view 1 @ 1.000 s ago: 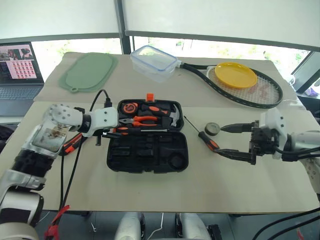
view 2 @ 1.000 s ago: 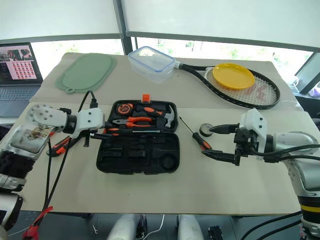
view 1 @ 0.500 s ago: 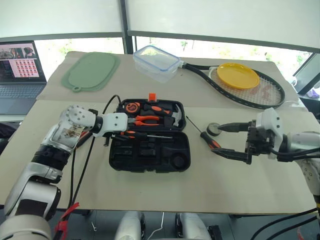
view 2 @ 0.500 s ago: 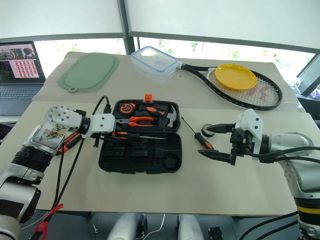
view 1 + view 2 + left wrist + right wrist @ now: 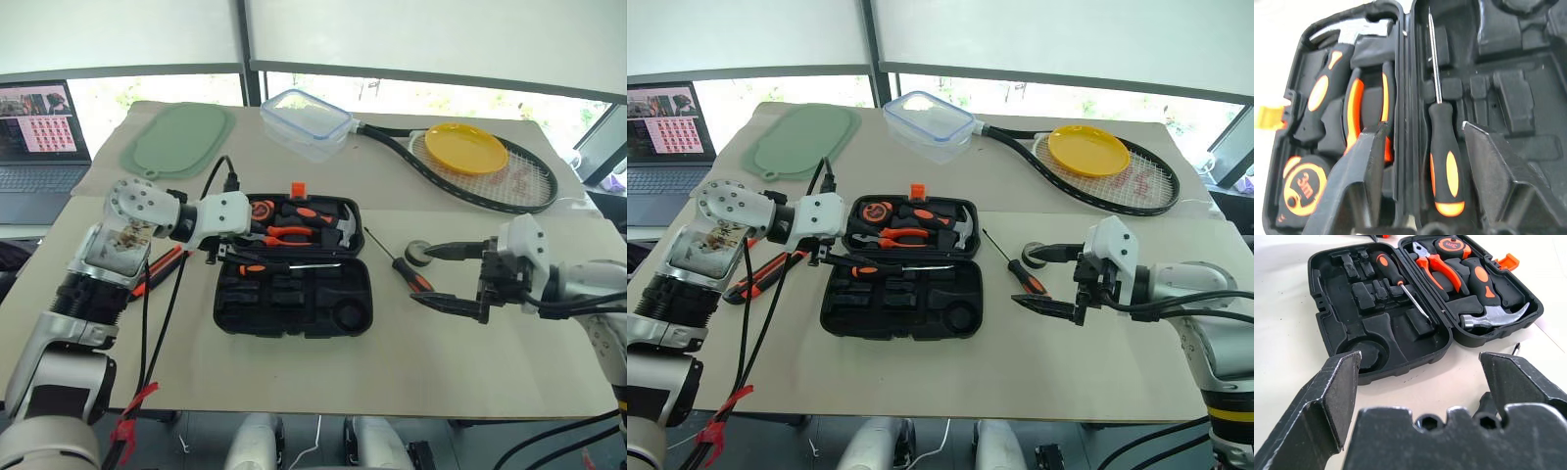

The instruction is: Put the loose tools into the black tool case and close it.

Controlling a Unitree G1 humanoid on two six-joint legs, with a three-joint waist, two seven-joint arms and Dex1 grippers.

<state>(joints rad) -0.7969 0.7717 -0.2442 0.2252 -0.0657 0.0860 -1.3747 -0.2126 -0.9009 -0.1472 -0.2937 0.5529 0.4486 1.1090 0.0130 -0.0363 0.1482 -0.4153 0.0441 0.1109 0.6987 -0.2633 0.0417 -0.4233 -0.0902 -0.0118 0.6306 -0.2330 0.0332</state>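
Observation:
The black tool case (image 5: 294, 305) lies open mid-table, orange latch (image 5: 295, 188) at its far edge. A black-orange screwdriver (image 5: 1442, 147) rests in the near half, along the hinge. My left gripper (image 5: 217, 255) hovers at the case's left end, open, one finger on each side of that handle without touching it. A second black-orange screwdriver (image 5: 409, 274) and a small dark tape roll (image 5: 418, 253) lie right of the case. My right gripper (image 5: 443, 278) stands open just beyond them. A red-orange tool (image 5: 764, 277) lies left of the case, partly hidden by cables.
Pliers (image 5: 284, 234), a hammer (image 5: 333, 227) and a tape measure (image 5: 259, 210) sit in the case's far half. Behind it are a clear container (image 5: 306, 122), a green mat (image 5: 176, 137), and a racket (image 5: 509, 191) with a yellow plate (image 5: 468, 147). A laptop (image 5: 39, 137) is far left. Black cables (image 5: 147, 313) hang off the left arm.
My left gripper has lifted and pulled away a little, its fingers parting from the screwdriver, which stays lying in the case. The right arm has moved slightly left.

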